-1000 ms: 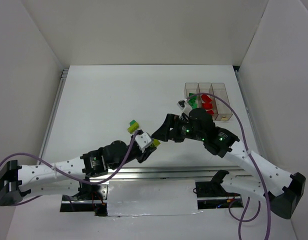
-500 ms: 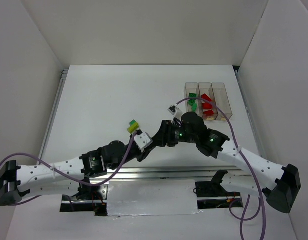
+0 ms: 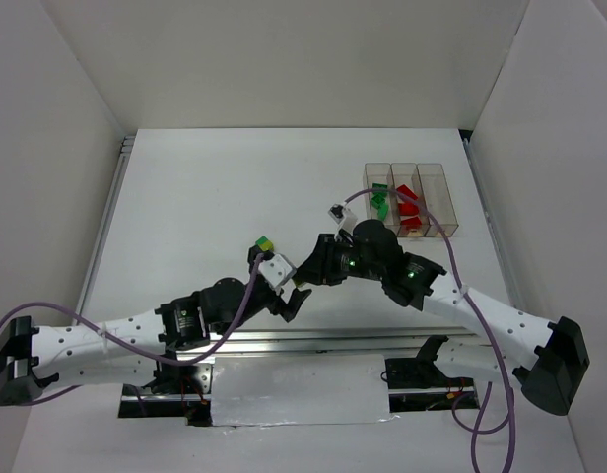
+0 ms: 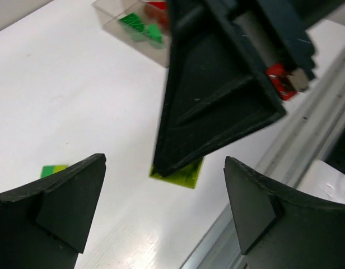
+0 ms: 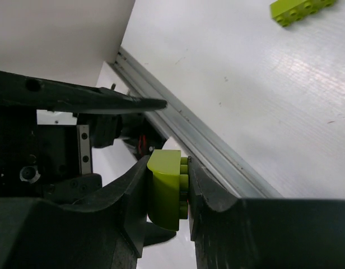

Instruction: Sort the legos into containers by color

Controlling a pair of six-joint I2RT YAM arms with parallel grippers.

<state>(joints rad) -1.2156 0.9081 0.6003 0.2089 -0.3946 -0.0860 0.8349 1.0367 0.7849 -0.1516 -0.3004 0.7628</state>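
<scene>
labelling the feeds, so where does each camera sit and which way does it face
Top external: above and behind the bases, looking down on table and bins; left arm and right arm show.
Left wrist: on the left arm, facing the bins; open left gripper in frame.
Right wrist: on the right arm, facing the near rail; right gripper shut on a yellow-green brick.
Shared: top and left wrist both show the bins.

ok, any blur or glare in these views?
Top external: even light, sharp, no glare. Left wrist: own fingers soft-edged, loose brick blurred. Right wrist: sheen on the table, held brick sharp.
</scene>
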